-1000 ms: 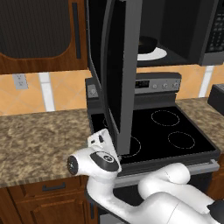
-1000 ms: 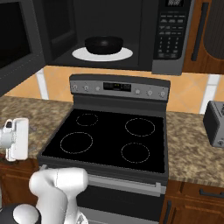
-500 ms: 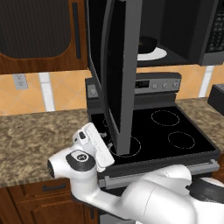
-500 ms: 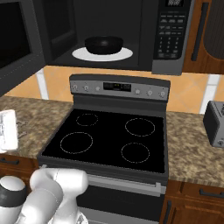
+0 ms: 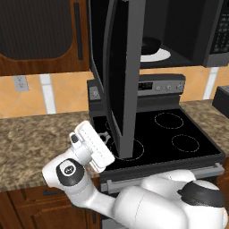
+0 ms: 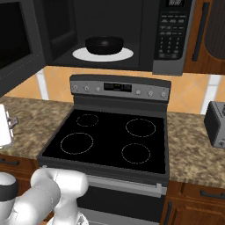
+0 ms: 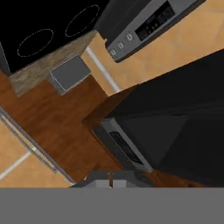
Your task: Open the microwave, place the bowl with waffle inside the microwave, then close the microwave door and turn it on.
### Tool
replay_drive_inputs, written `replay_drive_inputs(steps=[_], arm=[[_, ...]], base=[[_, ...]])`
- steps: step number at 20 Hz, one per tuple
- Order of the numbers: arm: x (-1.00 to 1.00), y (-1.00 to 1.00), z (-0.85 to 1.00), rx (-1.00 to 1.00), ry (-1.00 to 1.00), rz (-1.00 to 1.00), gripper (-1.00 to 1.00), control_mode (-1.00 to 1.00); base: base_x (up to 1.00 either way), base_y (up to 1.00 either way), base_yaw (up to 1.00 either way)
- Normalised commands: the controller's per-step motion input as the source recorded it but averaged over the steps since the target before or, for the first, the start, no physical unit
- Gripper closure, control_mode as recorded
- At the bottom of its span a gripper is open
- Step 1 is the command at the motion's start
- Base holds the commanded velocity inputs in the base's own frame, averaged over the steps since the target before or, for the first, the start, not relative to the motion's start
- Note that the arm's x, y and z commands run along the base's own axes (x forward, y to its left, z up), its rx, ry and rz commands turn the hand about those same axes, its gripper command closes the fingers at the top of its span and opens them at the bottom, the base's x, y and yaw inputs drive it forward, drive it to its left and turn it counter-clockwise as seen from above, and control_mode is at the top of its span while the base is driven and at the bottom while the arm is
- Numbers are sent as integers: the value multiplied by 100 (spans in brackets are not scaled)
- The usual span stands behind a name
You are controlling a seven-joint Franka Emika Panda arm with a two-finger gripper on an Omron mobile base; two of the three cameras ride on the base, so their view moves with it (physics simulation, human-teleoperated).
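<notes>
Small shallow black bowl with waffle (image 6: 104, 44) sits on white turntable inside dark-grey microwave (image 6: 132, 35).

Wide black-glass microwave door (image 5: 117, 76) swung out edge-on, long axis vertical, just right of and above two-finger gripper (image 5: 105, 136).

Gripper shut, empty.

Panel writing unreadable.

Speckled brown stone desk (image 6: 193, 149) flanked the black-topped stove (image 6: 110, 140).
A grey toaster (image 6: 215, 124) sat on the desk right of the stove. Above, the white turntable (image 6: 123, 54) inside the microwave (image 6: 173, 37) carried the black bowl (image 6: 104, 45), resting at its centre.
</notes>
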Motion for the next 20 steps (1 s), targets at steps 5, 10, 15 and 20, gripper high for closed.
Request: replay_drive_inputs(steps=[5, 10, 15, 20], arm=[[-48, 0, 37, -27, -38, -10, 100, -100], [-49, 0, 64, -20, -35, -11, 100, -100], [-42, 5, 82, -14, -29, -12, 100, -100], [-39, 7, 89, -11, -22, -12, 100, -100]], base=[[0, 0, 0], [0, 0, 0], [0, 0, 0], [0, 0, 0]])
